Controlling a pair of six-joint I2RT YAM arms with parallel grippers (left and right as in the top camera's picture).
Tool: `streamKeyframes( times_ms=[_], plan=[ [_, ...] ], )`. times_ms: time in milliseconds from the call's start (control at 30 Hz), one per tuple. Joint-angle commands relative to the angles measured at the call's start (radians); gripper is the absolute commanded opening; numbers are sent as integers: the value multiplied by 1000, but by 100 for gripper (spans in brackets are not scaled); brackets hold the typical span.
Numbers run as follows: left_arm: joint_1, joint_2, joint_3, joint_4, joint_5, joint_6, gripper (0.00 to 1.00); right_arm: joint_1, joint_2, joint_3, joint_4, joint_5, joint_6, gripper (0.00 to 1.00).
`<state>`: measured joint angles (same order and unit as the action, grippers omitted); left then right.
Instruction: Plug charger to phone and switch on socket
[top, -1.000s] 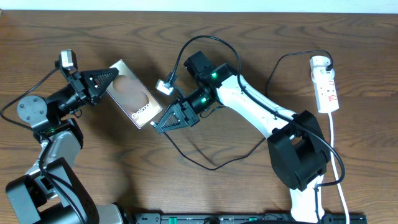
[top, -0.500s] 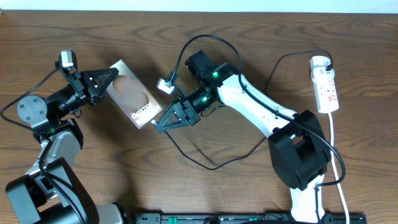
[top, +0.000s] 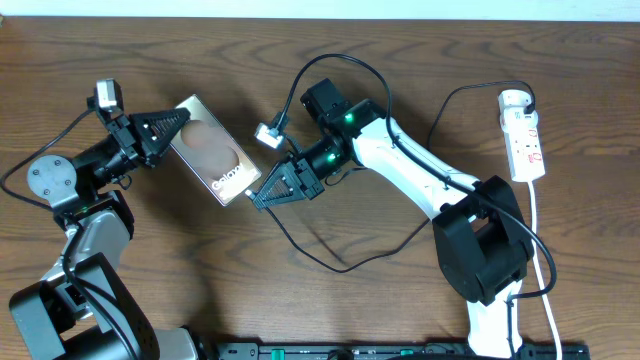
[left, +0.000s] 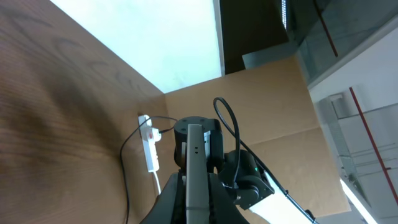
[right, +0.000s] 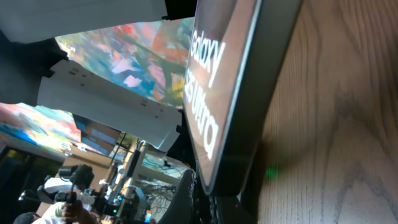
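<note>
The brown phone (top: 212, 150) with "Galaxy" lettering lies slantwise, held at its upper left end by my left gripper (top: 168, 135), which is shut on it. In the left wrist view the phone (left: 194, 177) shows edge-on between the jaws. My right gripper (top: 264, 196) sits at the phone's lower right end, shut on the charger's plug end. The plug tip itself just shows. The thin black charger cable (top: 345, 268) loops from there toward the white socket (top: 525, 140) at the far right. The right wrist view shows the phone (right: 230, 93) right above the jaws (right: 214, 202).
The socket also shows in the left wrist view (left: 150, 152), with the right arm (left: 245, 180) in front of it. The right arm's base (top: 480, 250) stands at the lower right. A black rail (top: 400, 350) runs along the front edge.
My right gripper has shifted slightly to the right along the phone's lower end. The left gripper and the phone have not moved.
</note>
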<state>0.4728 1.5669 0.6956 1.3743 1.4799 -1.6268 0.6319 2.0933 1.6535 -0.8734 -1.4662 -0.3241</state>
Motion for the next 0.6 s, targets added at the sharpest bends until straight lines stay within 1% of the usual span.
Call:
streamKeyframes(
  times_ms=[0, 267, 567],
  plan=[
    [-2, -19, 15, 17, -32, -17, 7, -2, 0, 3, 3, -30, 6, 1],
    [-33, -19, 15, 34, -35, -16, 7, -2, 0, 3, 6, -30, 6, 1],
    [-31, -19, 15, 45, -51, 2, 7, -2, 0, 3, 6, -30, 11, 1]
  ],
)
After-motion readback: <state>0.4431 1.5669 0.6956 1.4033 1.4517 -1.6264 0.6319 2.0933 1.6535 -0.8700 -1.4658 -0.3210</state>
